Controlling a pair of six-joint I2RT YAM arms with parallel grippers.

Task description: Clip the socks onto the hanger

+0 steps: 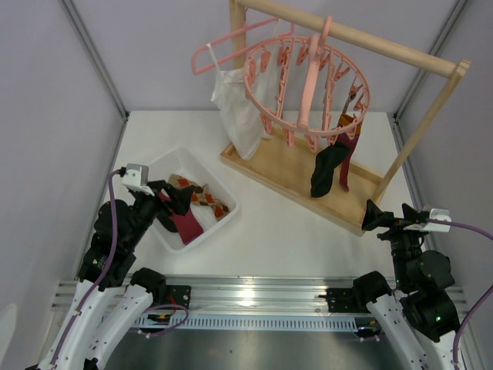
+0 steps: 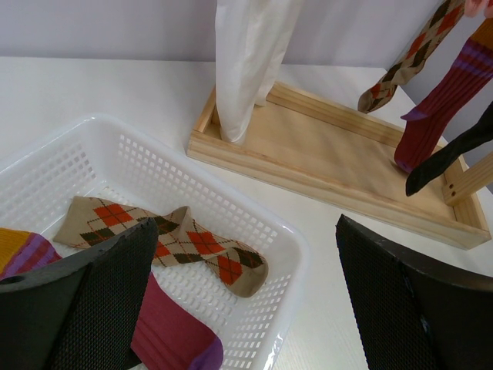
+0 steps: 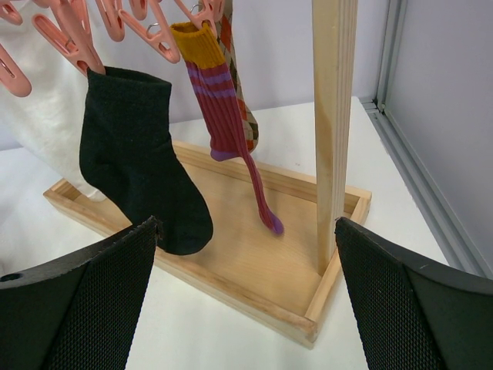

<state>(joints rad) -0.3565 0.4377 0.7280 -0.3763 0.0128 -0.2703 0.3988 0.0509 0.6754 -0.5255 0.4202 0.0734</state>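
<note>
Left gripper [image 2: 245, 230]: jaws fully spread, empty, over the white basket [image 2: 154, 166] by the table's left edge.
Argyle sock [image 2: 192, 247]: flat in the basket, just ahead and below; its long axis runs finger to finger.
Right gripper [image 3: 246, 225]: spread wide, empty, well apart from the basket.
Round pink drying hanger [image 1: 308, 77]: far side, on the rail.
Nearer arm: left.

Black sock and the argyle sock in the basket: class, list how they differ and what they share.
The black sock hangs upright from a pink clip; the argyle sock lies flat in the white basket. The black sock is plain; the argyle sock is tan with orange-red diamonds. Both are single socks.
</note>
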